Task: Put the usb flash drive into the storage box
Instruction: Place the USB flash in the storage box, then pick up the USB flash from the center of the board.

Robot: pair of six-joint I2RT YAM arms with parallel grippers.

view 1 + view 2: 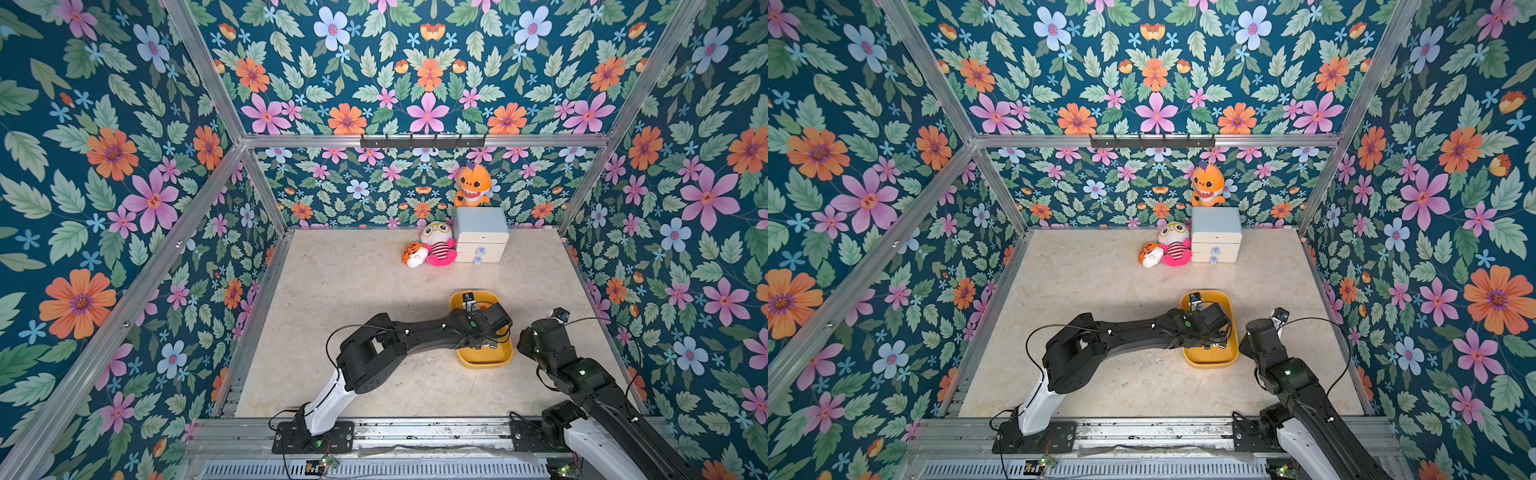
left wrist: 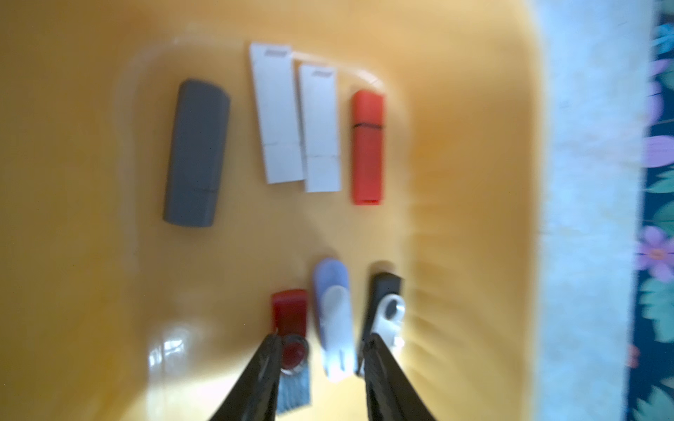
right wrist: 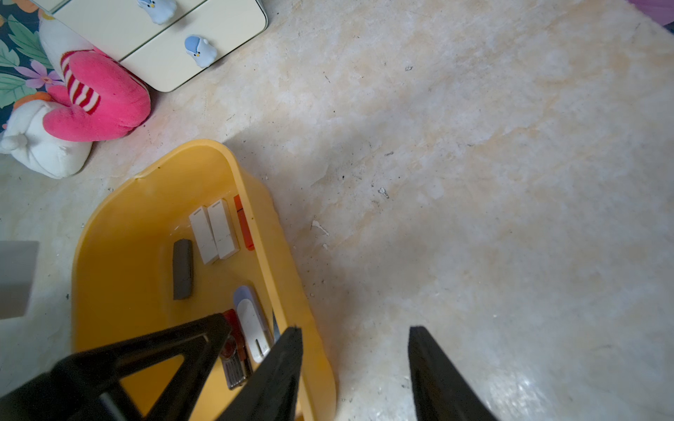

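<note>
The yellow storage box (image 1: 484,365) (image 1: 1210,365) (image 3: 146,175) sits on the table at the front right. Several usb flash drives lie on its floor. A white-and-lavender usb flash drive (image 2: 333,310) (image 3: 251,320) rests flat between a dark red swivel drive (image 2: 290,313) and a black swivel drive (image 2: 383,295). My left gripper (image 2: 321,340) is down inside the box, open, its jaws straddling the white-and-lavender drive with a gap on each side. My right gripper (image 3: 355,331) is open and empty over bare table just outside the box's right wall.
Farther along the box floor lie a grey drive (image 2: 197,153), two white drives (image 2: 277,113) and an orange-red one (image 2: 368,145). A pale drawer cabinet (image 1: 482,232) with plush toys (image 1: 436,245) beside and on top stands at the back wall. Floral walls enclose the table.
</note>
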